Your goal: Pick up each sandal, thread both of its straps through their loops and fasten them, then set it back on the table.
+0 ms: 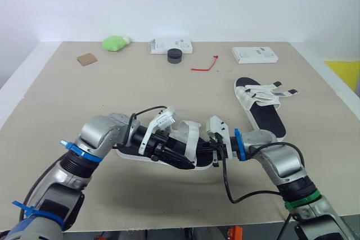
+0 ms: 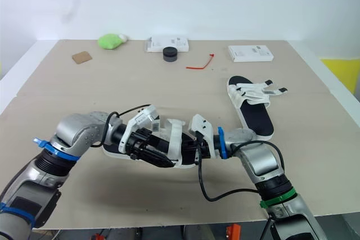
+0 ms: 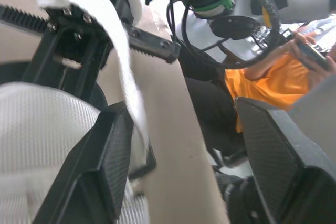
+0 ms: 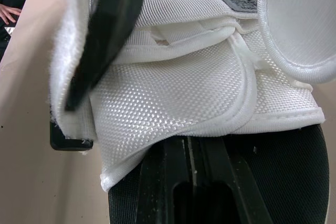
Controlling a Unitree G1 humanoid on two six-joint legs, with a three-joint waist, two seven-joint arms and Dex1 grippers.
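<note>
OPERATOR: Where is the work item?

GUIDE: You will find the near sandal (image 4: 173, 98) at the front centre of the table (image 1: 140, 88), between the two arms. Its white sole edge lies low along the tabletop. You cannot tell whether it rests on the surface or is raised just clear. One white strap (image 1: 192, 135) stands in an arch over the footbed.

OPERATOR: Left gripper status?

GUIDE: The left gripper (image 3: 184, 108) reaches in from the robot's left, along the sandal. In the left wrist view you see its two black fingers (image 3: 102, 166) set wide apart, clamped on nothing. White strap material runs just beside the inner face of one finger.

OPERATOR: Right gripper status?

GUIDE: The right gripper (image 1: 215, 157) meets the sandal from the robot's right, at the end beside the arched strap. The right wrist view shows you white mesh upper and black footbed at close range. This gripper is closed, but you cannot tell whether it grips the sandal.

OPERATOR: The other sandal?

GUIDE: The second sandal (image 1: 265, 119) lies flat on the table to the robot's right, well apart from both grippers. Its straps (image 1: 269, 91) lie loose and unfastened, splayed toward the right edge.

OPERATOR: Other items?

GUIDE: Along the far side you see a brown square (image 1: 87, 59), a green object (image 1: 115, 42), a white box (image 1: 170, 45) with a black round object (image 1: 175, 55) just beside it, a red tie (image 1: 205, 66) and a second white box (image 1: 255, 54).
</note>
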